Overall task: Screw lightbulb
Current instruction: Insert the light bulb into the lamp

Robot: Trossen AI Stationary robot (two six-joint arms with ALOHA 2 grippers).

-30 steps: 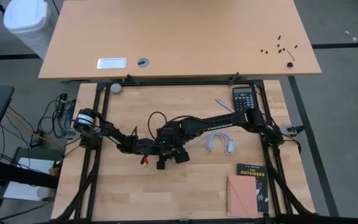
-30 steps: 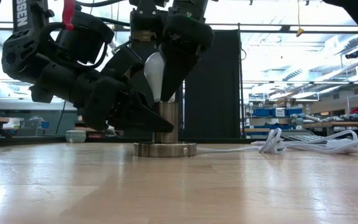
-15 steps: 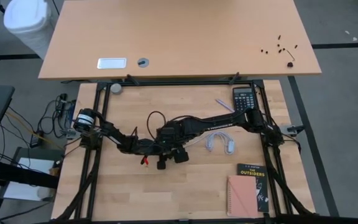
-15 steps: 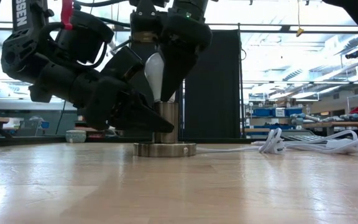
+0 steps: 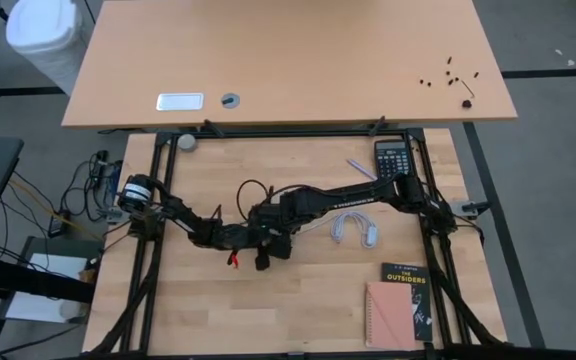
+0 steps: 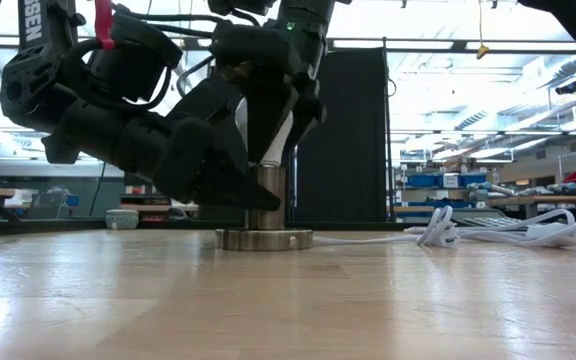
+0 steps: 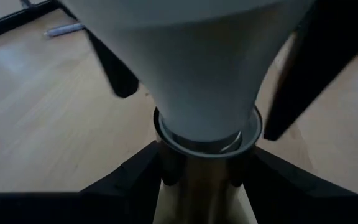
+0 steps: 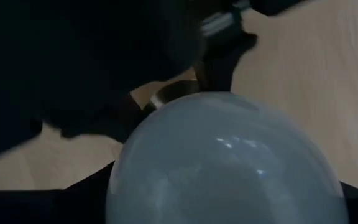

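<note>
The lightbulb (image 6: 251, 125) stands in the socket (image 6: 264, 212); cord (image 6: 488, 231) right of it.

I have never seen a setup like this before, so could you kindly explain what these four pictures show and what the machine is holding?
This is a robot with two dark arms at a wooden table. One picture looks straight down, one looks level across the tabletop, and two come from cameras on the wrists. Mid-table, the left gripper clamps the metal socket, which stands on a round base with a white cord trailing away. The right gripper comes from above and holds the white lightbulb, its base sitting in the socket's top. Also on the table lie a calculator, a book and a pink notebook.
</note>
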